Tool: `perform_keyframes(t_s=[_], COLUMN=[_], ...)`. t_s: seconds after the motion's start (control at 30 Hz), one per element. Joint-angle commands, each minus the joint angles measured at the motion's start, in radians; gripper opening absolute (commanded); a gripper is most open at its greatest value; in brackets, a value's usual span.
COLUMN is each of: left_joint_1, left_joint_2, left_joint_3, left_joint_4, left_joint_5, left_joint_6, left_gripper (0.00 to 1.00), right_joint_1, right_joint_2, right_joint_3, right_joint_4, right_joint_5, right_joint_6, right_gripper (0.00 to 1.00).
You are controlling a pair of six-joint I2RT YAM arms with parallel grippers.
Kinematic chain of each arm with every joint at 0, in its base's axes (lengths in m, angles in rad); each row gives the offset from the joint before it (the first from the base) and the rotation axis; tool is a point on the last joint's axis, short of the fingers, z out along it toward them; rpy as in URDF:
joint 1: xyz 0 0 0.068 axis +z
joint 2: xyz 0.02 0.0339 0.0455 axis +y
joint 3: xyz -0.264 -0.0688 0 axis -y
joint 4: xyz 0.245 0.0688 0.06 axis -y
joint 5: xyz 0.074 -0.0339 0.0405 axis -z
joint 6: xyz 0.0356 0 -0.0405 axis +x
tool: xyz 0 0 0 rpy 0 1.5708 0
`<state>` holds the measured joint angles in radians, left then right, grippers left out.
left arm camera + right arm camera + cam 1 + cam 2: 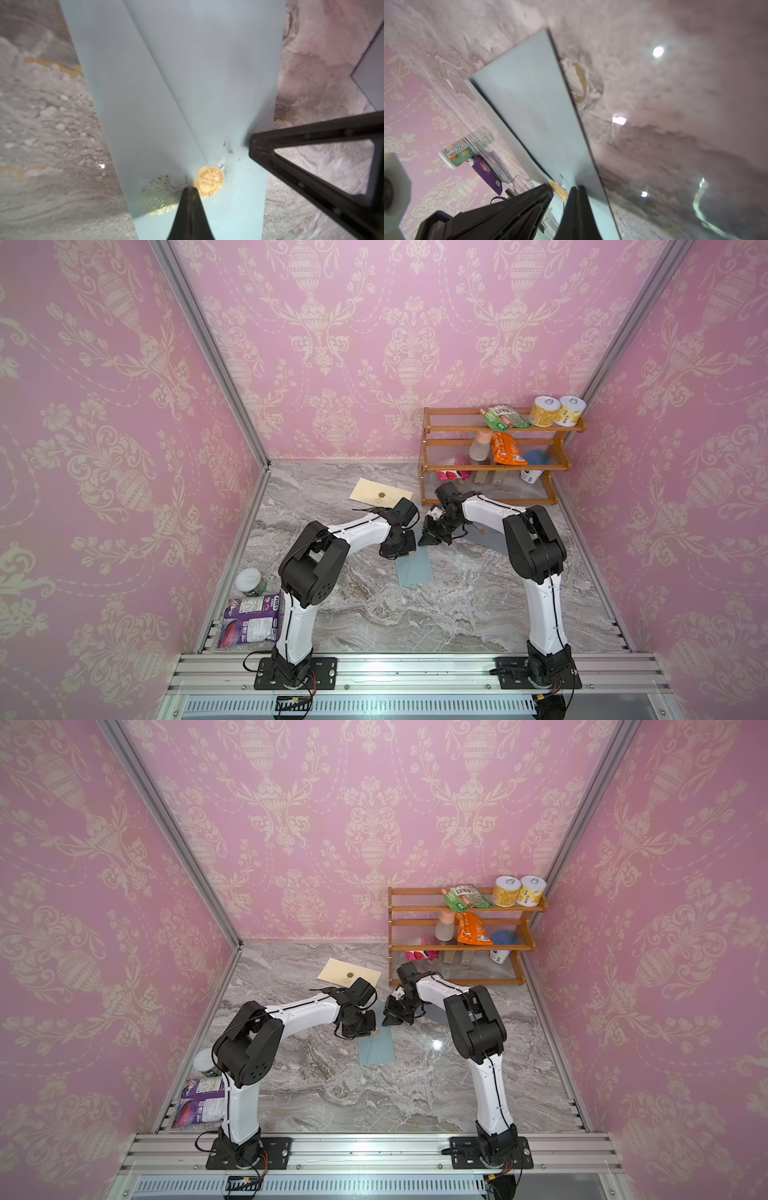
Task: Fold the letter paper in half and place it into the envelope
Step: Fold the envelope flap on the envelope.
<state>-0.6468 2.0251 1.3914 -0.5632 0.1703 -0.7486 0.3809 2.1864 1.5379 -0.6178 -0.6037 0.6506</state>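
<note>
A light blue envelope (415,570) (378,1050) with a gold tree print and a round gold seal (208,182) lies mid-table. My left gripper (405,553) (190,189) is shut, its tips resting on the envelope beside the seal. My right gripper (422,542) (577,188) is shut, its tips resting on the face of the flap (207,83), which stands raised off the envelope body. A grey-blue flat sheet (484,536) with a small gold dot lies under my right arm; I cannot tell whether it is the letter paper.
A beige envelope (380,494) lies behind the left arm. A wooden shelf (424,456) with cans and packets fills the back right corner. A can (250,581) and a purple bag (249,620) sit by the left wall near the front.
</note>
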Motion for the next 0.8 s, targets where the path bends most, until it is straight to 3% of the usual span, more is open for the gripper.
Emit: perform_keyframes(t_s=[0.0, 0.17, 0.37, 0.77], left_joint_1=[-0.028, -0.037, -0.032, 0.058], left_joint_2=[0.087, 0.170, 0.219, 0.055], left_joint_3=[0.017, 0.079, 0.109, -0.122], left_joint_4=[-0.143, -0.121, -0.111, -0.093], left_joint_5=[0.014, 0.052, 0.018, -0.134], left_joint_6=[0.051, 0.035, 0.019, 0.002], left_gripper=[0.00, 0.00, 0.00, 0.00], right_joint_1=[-0.005, -0.013, -0.020, -0.022], right_joint_2=[0.105, 0.107, 0.097, 0.100], right_joint_3=[-0.031, -0.039, -0.065, -0.042], right_joint_4=[-0.083, -0.078, -0.057, -0.074], right_joint_5=[0.162, 0.152, 0.143, 0.153], right_joint_6=[-0.017, -0.007, 0.007, -0.001], right_gripper=[0.00, 0.00, 0.00, 0.00])
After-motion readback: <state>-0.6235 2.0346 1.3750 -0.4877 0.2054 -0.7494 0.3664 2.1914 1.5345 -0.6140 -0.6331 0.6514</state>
